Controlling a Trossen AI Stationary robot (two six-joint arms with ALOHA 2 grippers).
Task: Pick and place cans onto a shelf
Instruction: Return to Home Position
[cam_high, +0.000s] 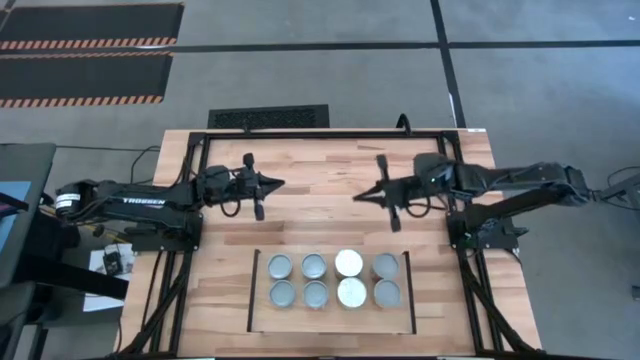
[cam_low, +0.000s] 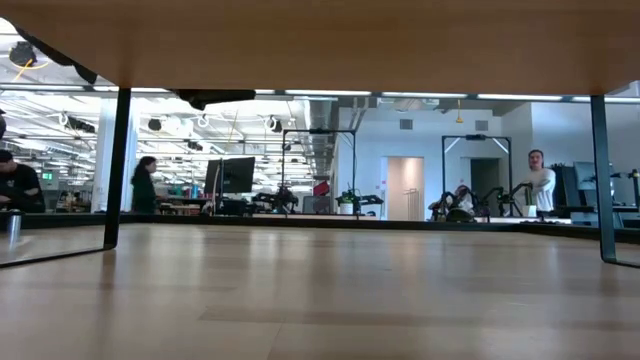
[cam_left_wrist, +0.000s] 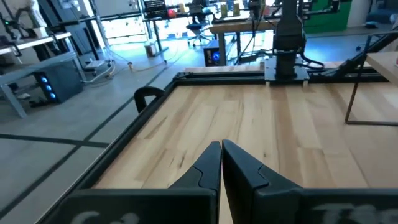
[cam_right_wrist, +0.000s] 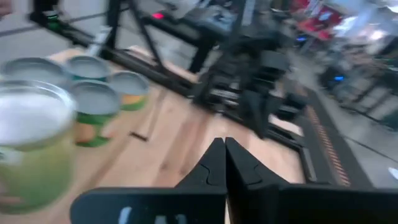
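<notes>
Eight cans (cam_high: 333, 279) stand upright in two rows of four on the light-wood shelf (cam_high: 330, 318), between its two black side rails. Two of them have white tops (cam_high: 349, 263); the others are silver-grey. Some of the cans show in the right wrist view (cam_right_wrist: 93, 106), one with a yellow-green label (cam_right_wrist: 31, 149). My left gripper (cam_high: 278, 183) is shut and empty over the table beyond the shelf, left of centre; it also shows in the left wrist view (cam_left_wrist: 221, 146). My right gripper (cam_high: 358, 195) is shut and empty, right of centre; it also shows in the right wrist view (cam_right_wrist: 224, 143). The two grippers point toward each other.
A black tubular frame (cam_high: 330, 133) runs around the table's far and side edges. In the low view the shelf's underside (cam_low: 320, 40) spans the top, on thin black legs (cam_low: 118, 165). Bare wood lies between the grippers and the shelf. People stand in the room behind (cam_low: 540, 180).
</notes>
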